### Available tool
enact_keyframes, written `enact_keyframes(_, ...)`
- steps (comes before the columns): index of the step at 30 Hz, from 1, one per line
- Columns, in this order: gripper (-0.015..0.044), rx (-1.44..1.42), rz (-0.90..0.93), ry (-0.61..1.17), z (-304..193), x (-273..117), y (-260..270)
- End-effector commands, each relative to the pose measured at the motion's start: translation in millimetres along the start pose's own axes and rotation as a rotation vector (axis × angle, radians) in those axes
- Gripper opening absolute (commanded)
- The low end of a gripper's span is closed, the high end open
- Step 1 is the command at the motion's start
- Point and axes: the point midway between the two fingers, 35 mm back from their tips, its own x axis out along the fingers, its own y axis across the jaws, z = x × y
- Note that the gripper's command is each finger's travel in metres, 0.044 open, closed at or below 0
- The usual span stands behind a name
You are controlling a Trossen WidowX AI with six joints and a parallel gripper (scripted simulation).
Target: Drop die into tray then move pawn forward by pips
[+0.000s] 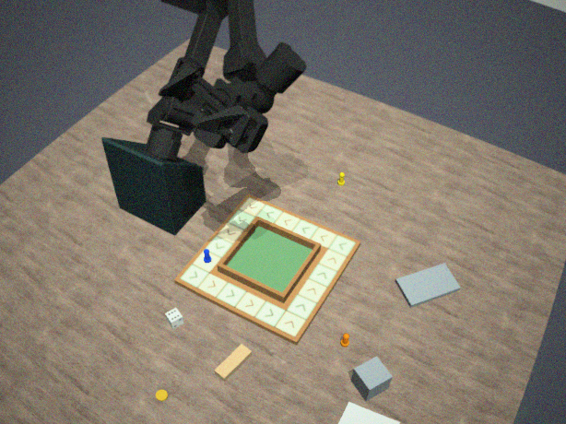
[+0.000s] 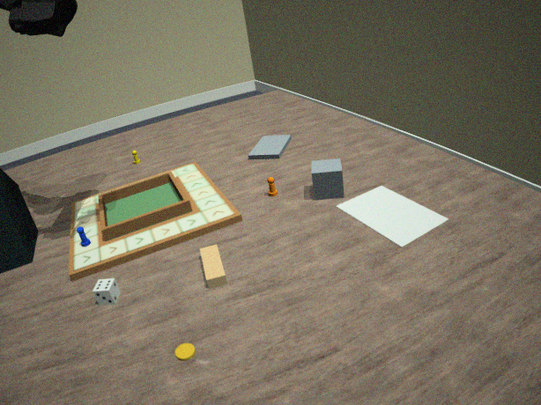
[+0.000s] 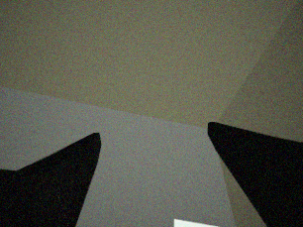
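Observation:
A white die (image 1: 174, 317) (image 2: 106, 290) lies on the table outside the board, with six pips on top. The board (image 1: 236, 314) (image 2: 155, 251) has a ring of arrow squares around a green-floored dice tray (image 1: 271, 258) (image 2: 144, 202) with brown walls, and nothing lies in the tray. A blue pawn (image 1: 206, 256) (image 2: 83, 237) stands upright on the square beside the corner square nearest the die. My gripper (image 3: 154, 133) is open and empty, with its fingers wide apart in the wrist view. It is up in the air, away from die and pawn; the exterior view shows only part of the arm.
A tall dark teal block (image 1: 158, 190) (image 2: 13, 224) stands beside the board, near the arm. Also around are a yellow pawn (image 1: 341, 179) (image 2: 136, 157), an orange pawn (image 1: 345, 339) (image 2: 271, 187), a tan block (image 1: 232, 361) (image 2: 211, 264), a yellow disc (image 1: 161, 394) (image 2: 185, 351), a grey cube, a grey slab and white paper.

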Motion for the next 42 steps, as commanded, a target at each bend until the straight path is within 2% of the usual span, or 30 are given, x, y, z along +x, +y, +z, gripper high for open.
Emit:
enact_keyframes(1,0.0374,0.006,-0.006,-0.007,2,1,-2)
enact_keyframes(5,0.0275,0.147,-0.094,-0.187,43,22,-34)
enact_keyframes(9,0.0275,0.339,-0.112,-0.458,101,38,-61)
enact_keyframes(13,0.0275,0.466,-0.068,-0.641,139,42,-72)
enact_keyframes(21,0.0275,0.723,0.144,-0.997,213,37,-82)
enact_keyframes(30,0.0275,1.018,0.635,-1.359,290,9,-81)
enact_keyframes(35,0.0275,1.157,1.042,-1.497,325,-14,-78)
enact_keyframes(40,0.0275,1.252,1.567,-1.547,352,-41,-75)
enact_keyframes(42,0.0275,1.26,1.656,-1.543,357,-43,-70)
